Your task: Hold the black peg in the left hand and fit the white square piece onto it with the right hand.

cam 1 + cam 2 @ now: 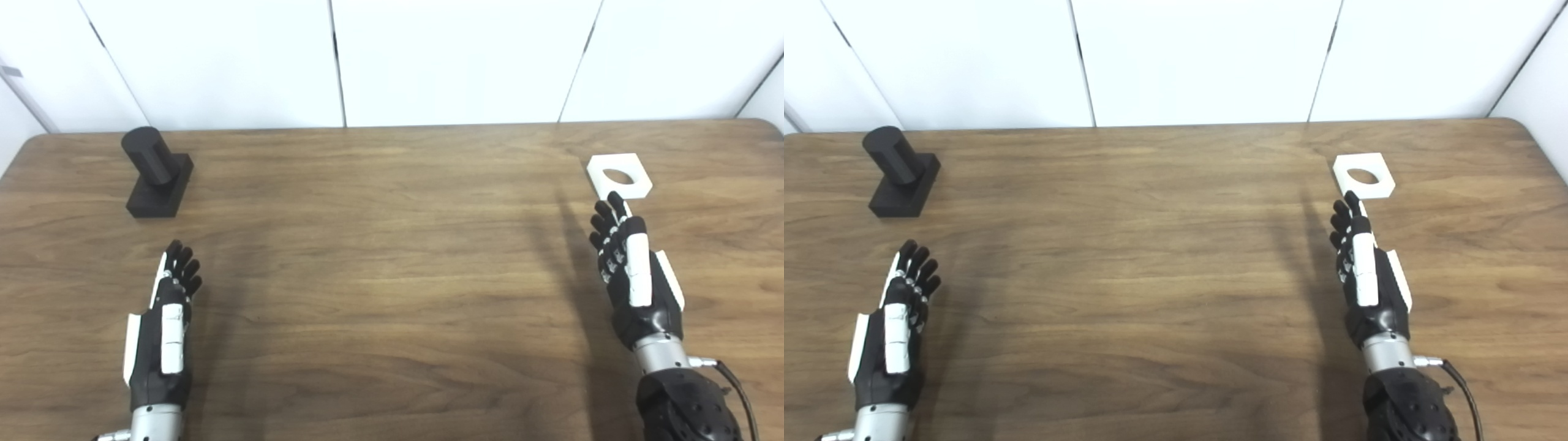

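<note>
Two hands are held empty, fingers extended and apart: left hand (162,324) near left, right hand (637,275) near right. Farther right, just beyond its fingertips, a flat white square piece (618,176) with round hole; far left, a matte black peg (158,171), cylinder on square base, best grasped by the base.

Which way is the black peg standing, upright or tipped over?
Upright. The peg rests on its flat square base on the table, with the cylinder pointing up; neither hand touches it.
</note>
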Controlling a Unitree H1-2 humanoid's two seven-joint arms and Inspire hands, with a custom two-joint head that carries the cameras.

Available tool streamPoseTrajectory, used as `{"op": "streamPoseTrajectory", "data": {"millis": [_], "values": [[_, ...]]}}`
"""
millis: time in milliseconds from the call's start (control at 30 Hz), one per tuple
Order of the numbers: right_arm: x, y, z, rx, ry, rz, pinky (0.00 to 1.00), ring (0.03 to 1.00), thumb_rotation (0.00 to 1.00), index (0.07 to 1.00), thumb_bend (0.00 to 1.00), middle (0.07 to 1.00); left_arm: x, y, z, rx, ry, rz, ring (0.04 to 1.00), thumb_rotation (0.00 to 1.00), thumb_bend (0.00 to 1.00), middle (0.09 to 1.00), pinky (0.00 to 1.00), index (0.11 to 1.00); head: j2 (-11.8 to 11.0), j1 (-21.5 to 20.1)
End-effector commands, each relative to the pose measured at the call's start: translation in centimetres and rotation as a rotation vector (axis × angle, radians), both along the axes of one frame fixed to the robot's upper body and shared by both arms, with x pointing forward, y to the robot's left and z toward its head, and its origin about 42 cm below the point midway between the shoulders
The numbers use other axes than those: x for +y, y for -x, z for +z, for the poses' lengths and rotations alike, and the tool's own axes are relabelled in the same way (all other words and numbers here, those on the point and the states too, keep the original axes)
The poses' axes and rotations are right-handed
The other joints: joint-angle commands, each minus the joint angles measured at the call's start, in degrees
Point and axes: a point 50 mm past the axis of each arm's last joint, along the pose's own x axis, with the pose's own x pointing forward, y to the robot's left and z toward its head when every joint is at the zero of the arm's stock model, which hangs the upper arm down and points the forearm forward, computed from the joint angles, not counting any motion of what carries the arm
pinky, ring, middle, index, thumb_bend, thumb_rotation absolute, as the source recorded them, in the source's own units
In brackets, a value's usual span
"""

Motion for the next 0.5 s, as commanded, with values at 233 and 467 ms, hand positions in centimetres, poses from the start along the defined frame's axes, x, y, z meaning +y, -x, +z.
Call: {"op": "streamPoseTrajectory", "data": {"millis": [233, 467], "values": [[-0.2, 1.8, -0.19, -0.008, 0.014, -0.008, 1.0, 0.983, 1.0, 1.0, 0.53, 0.976, -0.79, -0.13, 0.93, -0.065, 0.015, 0.004, 0.957, 0.95, 0.67, 0.968, 0.95, 0.98, 0.0, 0.0], [-0.33, 1.76, -0.23, -0.012, 0.008, -0.001, 1.0, 0.986, 1.0, 1.0, 0.52, 0.98, -0.87, -0.09, 0.91, -0.062, 0.013, 0.003, 0.958, 0.95, 0.67, 0.971, 0.95, 0.983, -0.3, 0.6]]}}
